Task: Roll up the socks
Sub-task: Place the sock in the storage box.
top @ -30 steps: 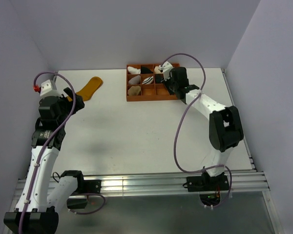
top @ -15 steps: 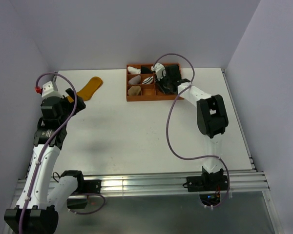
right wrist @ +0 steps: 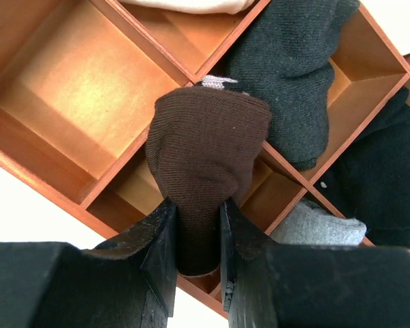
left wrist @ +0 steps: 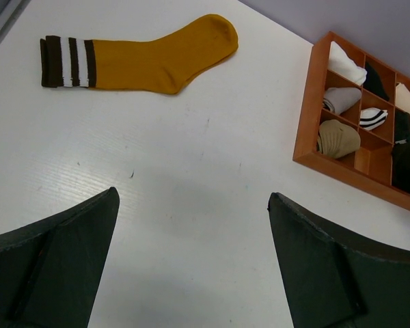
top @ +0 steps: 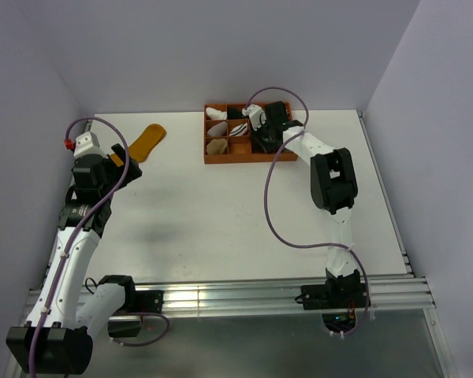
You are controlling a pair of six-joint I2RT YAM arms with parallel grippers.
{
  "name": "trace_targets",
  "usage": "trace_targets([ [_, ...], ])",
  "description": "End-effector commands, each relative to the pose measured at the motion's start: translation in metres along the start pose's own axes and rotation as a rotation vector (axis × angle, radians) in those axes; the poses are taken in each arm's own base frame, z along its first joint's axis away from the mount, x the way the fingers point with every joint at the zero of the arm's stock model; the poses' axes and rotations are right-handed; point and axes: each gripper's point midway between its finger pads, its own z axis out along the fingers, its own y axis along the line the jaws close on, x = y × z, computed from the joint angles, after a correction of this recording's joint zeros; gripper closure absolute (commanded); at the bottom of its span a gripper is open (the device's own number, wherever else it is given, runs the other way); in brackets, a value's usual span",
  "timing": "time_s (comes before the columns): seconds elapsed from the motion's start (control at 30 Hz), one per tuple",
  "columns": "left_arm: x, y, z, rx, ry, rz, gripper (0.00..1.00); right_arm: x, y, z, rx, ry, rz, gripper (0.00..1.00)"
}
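My left pincer (left wrist: pixel 193 205) hangs spread above the tabletop (left wrist: pixel 191 157) near its left edge. Beyond it, the mustard sock (left wrist: pixel 150 58) lies flat toward the far-left corner. At the far edge, my right pincer (right wrist: pixel 197 208) pinches the bunched brown sock (right wrist: pixel 208 143) over the divided wooden tray (right wrist: pixel 41 143). Only the wrist camera shows that grip; overhead, my arm blocks it.

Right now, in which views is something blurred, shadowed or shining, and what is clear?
Top external view: even light, one soft shadow on the table. Left wrist view: the mustard sock is sharp; the left fingers are dark and soft-edged. Right wrist view: the brown sock shows its knit clearly, a warm sheen lies on the tray floor, the right fingers are almost black.
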Motion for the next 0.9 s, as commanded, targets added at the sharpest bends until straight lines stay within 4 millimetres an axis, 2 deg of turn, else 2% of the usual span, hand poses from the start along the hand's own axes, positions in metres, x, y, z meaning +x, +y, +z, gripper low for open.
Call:
trace_targets([
  [0.0, -0.007, -0.003, 0.003, 0.006, -0.030, 0.000, 0.04, 0.029, -0.005, 0.011, -0.011, 0.092, -0.014, 1.00],
  [0.2, -0.004, -0.004, 0.004, 0.014, -0.019, 0.000, 0.05, 0.049, -0.004, 0.002, -0.013, 0.147, -0.013, 1.00],
  [0.33, -0.002, -0.005, 0.005, 0.017, -0.014, 0.002, 0.05, 0.049, -0.008, -0.008, -0.001, 0.156, -0.016, 1.00],
  [0.47, -0.002, -0.005, 0.006, 0.019, -0.013, 0.002, 0.05, 0.041, -0.008, -0.019, -0.003, 0.126, -0.034, 1.00],
  [0.67, -0.001, -0.004, 0.007, 0.016, -0.011, 0.004, 0.05, 0.038, 0.002, -0.030, -0.065, 0.126, -0.052, 1.00],
  [0.8, -0.001, -0.005, 0.007, 0.022, -0.010, 0.006, 0.05, 0.032, 0.006, -0.031, -0.086, 0.100, -0.059, 1.00],
  [0.87, 0.000, -0.005, 0.007, 0.022, -0.010, 0.006, 0.05, 0.038, 0.010, -0.029, -0.119, 0.133, -0.060, 1.00],
])
